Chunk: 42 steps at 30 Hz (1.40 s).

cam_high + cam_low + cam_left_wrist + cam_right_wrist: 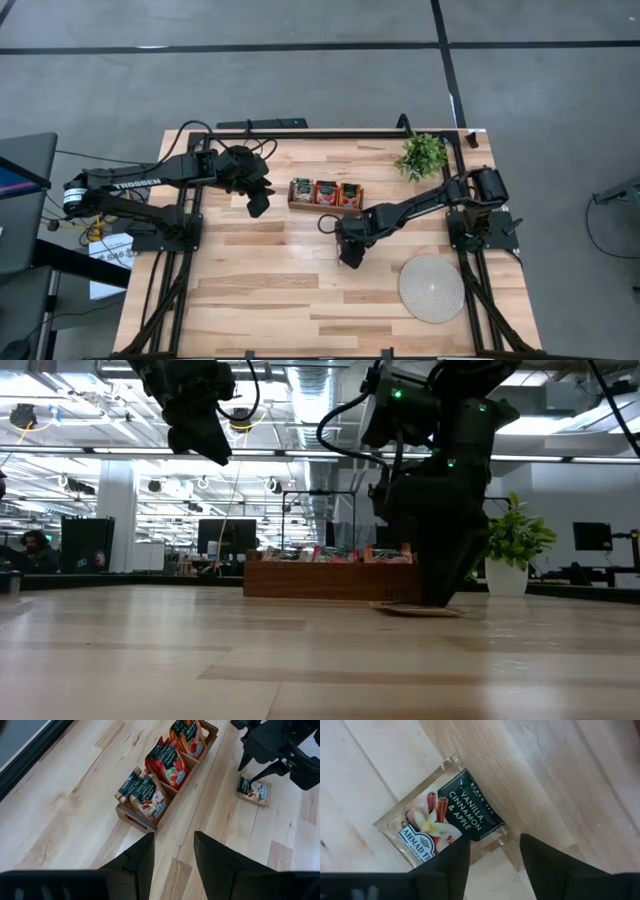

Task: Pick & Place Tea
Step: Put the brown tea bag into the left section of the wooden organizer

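Observation:
One beige-grey tea sachet (445,820) with a dark green printed centre lies flat on the wooden table, also visible in the left wrist view as the sachet (254,790) and in the low view as the sachet (415,610). My right gripper (492,855) is open and points down, its fingertips standing either side of one sachet edge; it shows in the high view as the right gripper (350,258). More sachets (167,762), red and beige, stand upright in a wooden box (325,207). My left gripper (174,855) is open and hangs raised left of the box. My right gripper comes from above, pointing down, with its open fingers (535,852) either side of the sachet's edge (485,842). I cannot tell whether the fingertips touch it. The sachet lies flat on the table.
A potted green plant (422,155) stands at the far right of the table, and a round woven mat (432,288) lies at the near right. Bare wood spreads across the near and left parts of the table. Black frame rails run along the edges.

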{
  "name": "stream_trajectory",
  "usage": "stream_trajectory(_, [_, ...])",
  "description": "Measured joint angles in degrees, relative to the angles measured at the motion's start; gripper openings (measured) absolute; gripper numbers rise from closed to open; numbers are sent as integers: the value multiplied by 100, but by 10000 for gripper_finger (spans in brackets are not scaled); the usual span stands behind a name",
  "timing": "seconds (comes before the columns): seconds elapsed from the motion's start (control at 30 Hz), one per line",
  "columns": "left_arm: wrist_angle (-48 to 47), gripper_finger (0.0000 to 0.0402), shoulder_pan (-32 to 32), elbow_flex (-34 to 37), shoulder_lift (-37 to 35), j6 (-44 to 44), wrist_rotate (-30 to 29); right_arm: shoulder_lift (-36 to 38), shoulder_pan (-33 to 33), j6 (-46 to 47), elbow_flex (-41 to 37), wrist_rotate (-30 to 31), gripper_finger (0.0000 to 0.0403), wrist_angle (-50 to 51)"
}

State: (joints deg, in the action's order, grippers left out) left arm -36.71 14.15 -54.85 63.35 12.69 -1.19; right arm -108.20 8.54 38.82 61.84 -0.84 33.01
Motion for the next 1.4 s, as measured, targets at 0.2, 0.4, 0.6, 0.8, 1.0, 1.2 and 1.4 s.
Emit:
stream_trajectory(0.2, [-2, 129, 0, 0, -2, -4, 0, 10, 13, 19, -12, 42, 107, 103])
stream_trajectory(0.4, [-2, 129, 0, 0, 0, -9, 0, 13, 16, 19, -26, 42, 14, 166])
stream_trajectory(0.6, [-2, 129, 0, 0, -1, 0, 0, 49, 28, 23, -37, 31, 7, 181])
stream_trajectory(0.8, [-2, 129, 0, 0, 0, 12, 0, 312, 40, 26, -73, -144, 1, 264])
stream_trajectory(1.0, [58, 129, -96, 0, 0, 78, 99, 776, 104, 151, -67, -137, 1, 288])
stream_trajectory(1.2, [339, 129, -297, 0, 0, 434, 624, 1287, 145, 324, -61, 221, 0, 254])
stream_trajectory(1.4, [897, 129, -419, 2, 41, 1243, 1196, 1776, 126, 436, -55, 1067, 0, -95])
